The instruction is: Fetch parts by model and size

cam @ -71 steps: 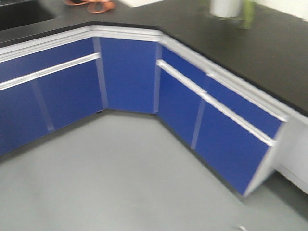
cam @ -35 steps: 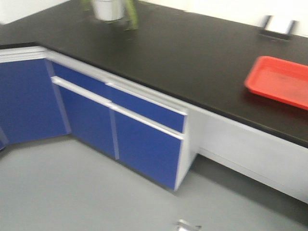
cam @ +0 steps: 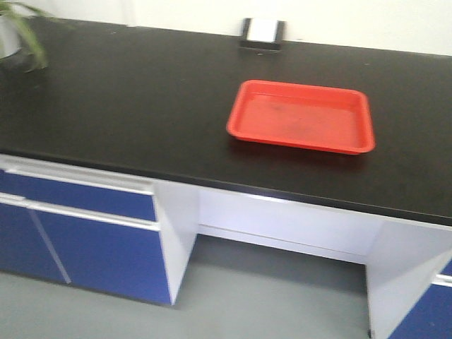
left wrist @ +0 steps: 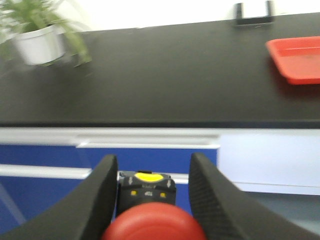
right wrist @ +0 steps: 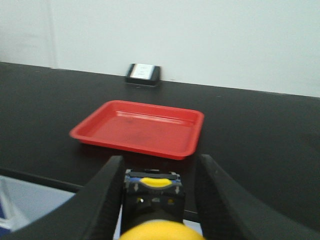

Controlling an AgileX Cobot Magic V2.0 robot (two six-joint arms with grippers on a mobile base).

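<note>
1. Whole view has swung right since half a second back: the red tray was cut off at the right edge of the front view. Now it sits whole, a bit right of centre on the black counter. The plant has slid to the far left.
2. That corner run of blue cabinet doors from a second ago is gone, with just one bank left at lower left.
3. Left gripper is pinching the red switch, cap toward the camera. Right gripper is clamped on the yellow switch the same way.
4. My take: square up to the tray before reaching and keep both pinches firm. Lower each switch inside the rim, one arm at a time.
</note>
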